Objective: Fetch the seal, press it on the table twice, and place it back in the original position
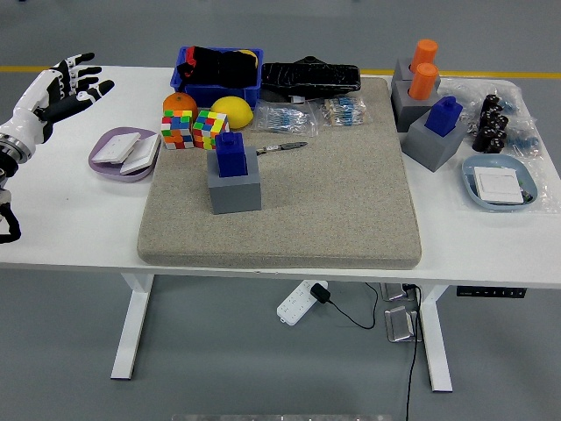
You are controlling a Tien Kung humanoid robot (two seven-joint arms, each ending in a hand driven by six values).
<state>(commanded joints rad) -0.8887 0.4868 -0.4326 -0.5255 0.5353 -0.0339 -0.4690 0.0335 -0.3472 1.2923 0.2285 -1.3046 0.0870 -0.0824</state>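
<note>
A blue seal (230, 153) stands upright in a grey block holder (234, 182) on the left part of the beige mat (289, 210). My left hand (63, 88) hovers over the table's far left, well to the left of the seal, its fingers spread and holding nothing. The right hand is out of view. A second blue seal (443, 115) sits in a tilted grey holder (432, 140) at the right, and two orange seals (423, 68) stand in a grey holder behind it.
A purple dish (123, 153) lies between my left hand and the mat. Two colour cubes (193, 130), an orange, a lemon (232, 112), a pen (280, 148) and a blue bin (216, 74) lie behind the seal. A light-blue dish (501, 182) rests far right.
</note>
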